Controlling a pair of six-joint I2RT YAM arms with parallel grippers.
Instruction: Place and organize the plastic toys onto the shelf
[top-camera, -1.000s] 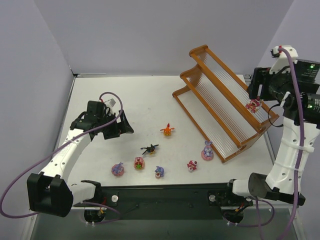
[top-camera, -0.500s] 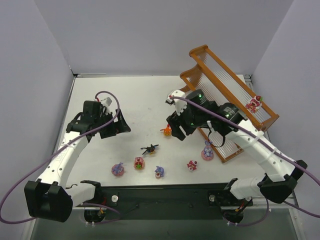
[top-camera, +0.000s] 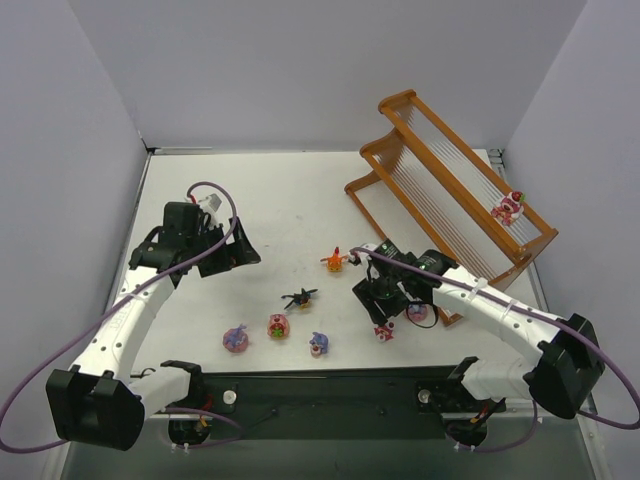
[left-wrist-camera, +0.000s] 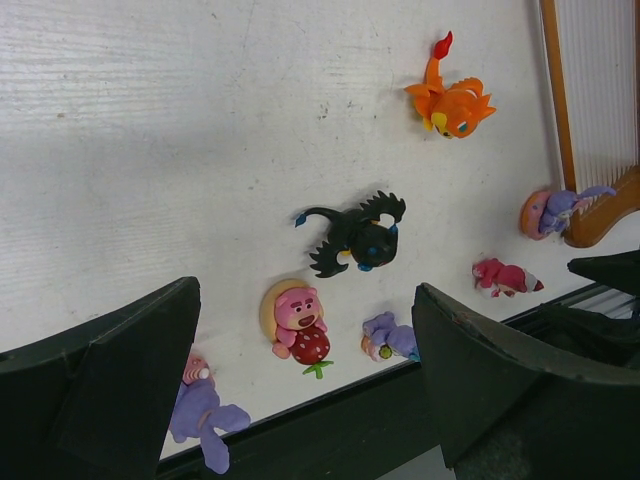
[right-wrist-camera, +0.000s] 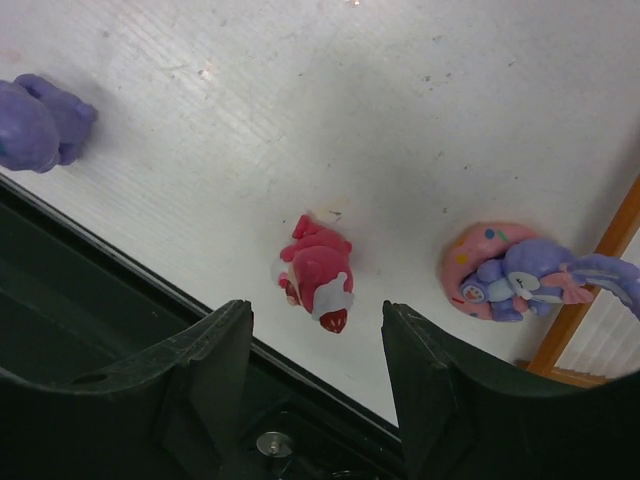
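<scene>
On the shelf (top-camera: 398, 101) sits a single pink-red toy (top-camera: 508, 207).

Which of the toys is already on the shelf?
The pink-red bear figurine near the right end of the shelf; all the others sit on the table.

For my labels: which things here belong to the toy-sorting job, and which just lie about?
Job: shelf; pink toy on it; on the table, orange toy, black winged toy, strawberry bear, red toy, bunny, purple toy, second purple toy.
Just there: purple cable, black rail.
</scene>
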